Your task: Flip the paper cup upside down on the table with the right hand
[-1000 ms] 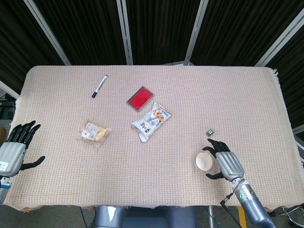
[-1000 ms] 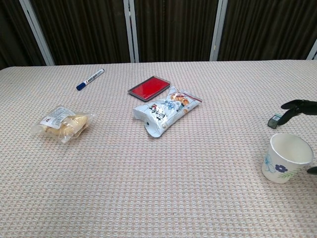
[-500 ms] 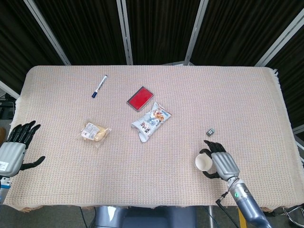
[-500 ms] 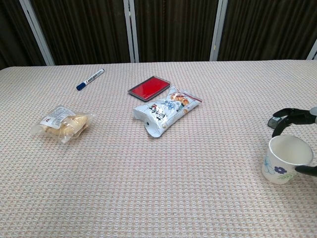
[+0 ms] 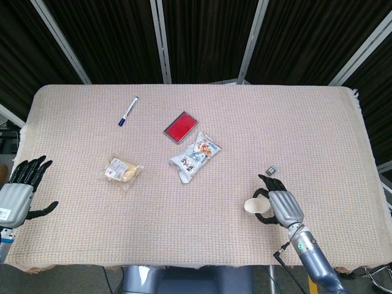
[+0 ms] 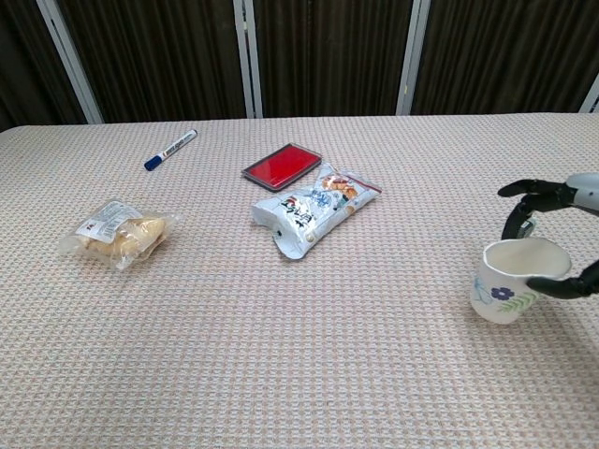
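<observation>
Cup [image 6: 511,292]: paper, white with a blue flower print. It sits near the front right of the table [image 5: 306,122], mouth up and tilted slightly. In the chest view it looks lifted just clear of the cloth, but contact with the table cannot be confirmed.
Right hand [image 5: 277,203]: you are grasping the cup from its right side, with the fingers [image 6: 526,193] arched over the rim and the thumb against the front wall.
Left hand [image 5: 21,190]: released, fingers spread, holding nothing, at the front left edge, well apart from the cup.
Step in hand: the cup is gripped and not yet inverted; the rotation remains to be done.
Risk, crush: the rim already looks slightly out of round. Tighter pressure would buckle the thin wall.
Risk, slip: the hold is near the rim on one side only. The cup may pivot out of the grasp as you roll the wrist.
Risk, landing: if the mouth meets the cloth at an angle, the cup may tip and roll.
Risk, edge: the cup is near the front edge, so a dropped cup could leave the table.
Contents: the visible interior looks empty. No liquid is seen.
Bags: a snack bag [image 5: 195,156] and a clear food packet [image 5: 122,171] lie sealed, well apart from the cup.
</observation>
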`<move>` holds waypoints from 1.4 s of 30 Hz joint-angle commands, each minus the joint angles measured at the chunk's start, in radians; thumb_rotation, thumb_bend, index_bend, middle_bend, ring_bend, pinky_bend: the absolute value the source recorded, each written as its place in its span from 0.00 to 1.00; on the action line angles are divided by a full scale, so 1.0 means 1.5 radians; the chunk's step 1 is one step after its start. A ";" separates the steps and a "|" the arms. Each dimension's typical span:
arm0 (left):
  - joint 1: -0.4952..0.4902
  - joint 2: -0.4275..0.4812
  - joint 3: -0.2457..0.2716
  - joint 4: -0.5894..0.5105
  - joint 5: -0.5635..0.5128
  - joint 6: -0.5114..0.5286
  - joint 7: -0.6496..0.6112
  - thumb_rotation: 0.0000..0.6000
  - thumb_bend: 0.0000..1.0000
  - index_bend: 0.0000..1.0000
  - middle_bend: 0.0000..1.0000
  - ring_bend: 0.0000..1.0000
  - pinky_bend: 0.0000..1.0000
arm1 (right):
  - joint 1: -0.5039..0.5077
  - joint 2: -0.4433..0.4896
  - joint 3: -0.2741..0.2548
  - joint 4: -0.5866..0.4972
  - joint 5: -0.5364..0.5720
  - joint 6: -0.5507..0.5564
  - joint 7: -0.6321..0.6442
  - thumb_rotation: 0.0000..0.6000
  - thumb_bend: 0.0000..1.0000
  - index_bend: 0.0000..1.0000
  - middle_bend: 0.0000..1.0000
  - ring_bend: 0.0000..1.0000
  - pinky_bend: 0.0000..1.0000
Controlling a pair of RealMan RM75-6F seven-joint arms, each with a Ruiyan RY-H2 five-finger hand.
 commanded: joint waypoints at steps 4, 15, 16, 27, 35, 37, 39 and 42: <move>0.000 0.000 -0.001 -0.001 -0.002 -0.001 0.002 1.00 0.16 0.00 0.00 0.00 0.00 | 0.030 -0.022 0.047 -0.004 0.062 -0.021 0.030 1.00 0.21 0.40 0.00 0.00 0.00; -0.003 0.002 -0.001 -0.002 -0.003 -0.006 -0.002 1.00 0.16 0.00 0.00 0.00 0.00 | 0.080 -0.103 0.067 0.070 0.158 -0.017 -0.024 1.00 0.21 0.41 0.00 0.00 0.00; -0.003 0.002 -0.001 -0.002 -0.003 -0.007 -0.003 1.00 0.16 0.00 0.00 0.00 0.00 | 0.082 -0.109 0.066 0.080 0.168 -0.016 -0.030 1.00 0.21 0.41 0.00 0.00 0.00; -0.004 0.002 -0.001 -0.003 -0.004 -0.008 0.000 1.00 0.16 0.00 0.00 0.00 0.00 | 0.096 -0.143 0.063 0.150 0.243 0.069 -0.143 1.00 0.21 0.16 0.00 0.00 0.00; -0.003 0.002 -0.001 -0.002 -0.004 -0.006 0.000 1.00 0.16 0.00 0.00 0.00 0.00 | 0.098 -0.150 0.052 0.127 0.240 0.092 -0.184 1.00 0.21 0.02 0.00 0.00 0.00; -0.003 0.002 -0.001 -0.002 -0.003 -0.007 -0.001 1.00 0.16 0.00 0.00 0.00 0.00 | 0.099 -0.157 0.048 0.125 0.230 0.099 -0.191 1.00 0.21 0.05 0.00 0.00 0.00; -0.003 0.002 -0.001 -0.002 -0.003 -0.007 -0.001 1.00 0.16 0.00 0.00 0.00 0.00 | 0.100 -0.166 0.044 0.126 0.216 0.108 -0.196 1.00 0.20 0.09 0.00 0.00 0.00; -0.004 0.002 -0.001 -0.002 -0.003 -0.007 -0.002 1.00 0.16 0.00 0.00 0.00 0.00 | 0.104 -0.186 0.039 0.136 0.197 0.118 -0.208 1.00 0.20 0.16 0.00 0.00 0.00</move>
